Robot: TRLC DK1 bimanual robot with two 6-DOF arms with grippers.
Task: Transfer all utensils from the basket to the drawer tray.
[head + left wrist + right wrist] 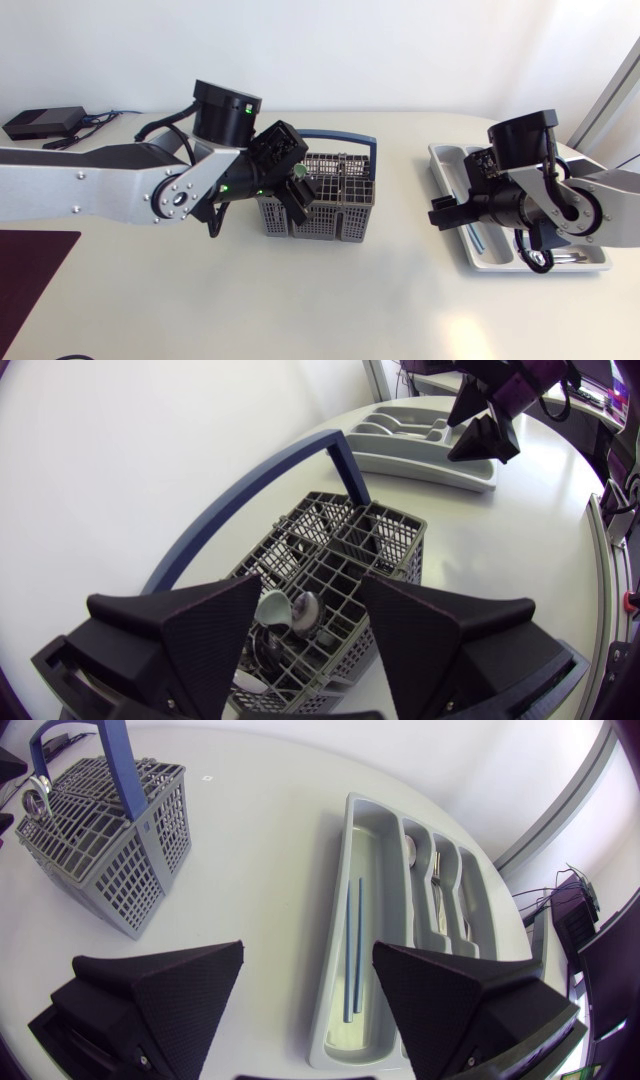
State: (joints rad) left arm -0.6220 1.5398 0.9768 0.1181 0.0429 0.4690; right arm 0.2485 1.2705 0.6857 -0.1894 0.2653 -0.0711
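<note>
The left tool (293, 192) is spread wide and holds nothing. Seen from its own wrist, this tool (310, 598) hangs over the near corner of the basket (395, 550). A pale spoon (274, 607) stands bowl-up in the cell just below the gap between the fingers. A second rounded metal piece (308, 616) leans against it; what kind of utensil that is I cannot tell. In the head view the tool sits near the middle of the frame, above the left end of the basket (315, 222), with the blue handle (340, 134) arching beyond it.

The right tool (447, 212) is likewise spread and empty. From its wrist this tool (308, 958) hovers above the long compartment of the tray (335, 870), where two blue sticks (352, 945) lie side by side. Other cutlery (437, 870) rests in the narrower compartments next to them. The tray (445, 155) lies at the right of the head view, well apart from the basket on the desk (330, 300).

The step in hand looks like a fresh pick from the basket, with the task only partly done. Next, the left tool probably needs to drop straight into that cell and pinch the spoon below its bowl. It has to stay clear of the grid walls and the handle, then lift until the spoon clears the rim. The crossing to the tray is long, so a pass to the right tool may suit.
</note>
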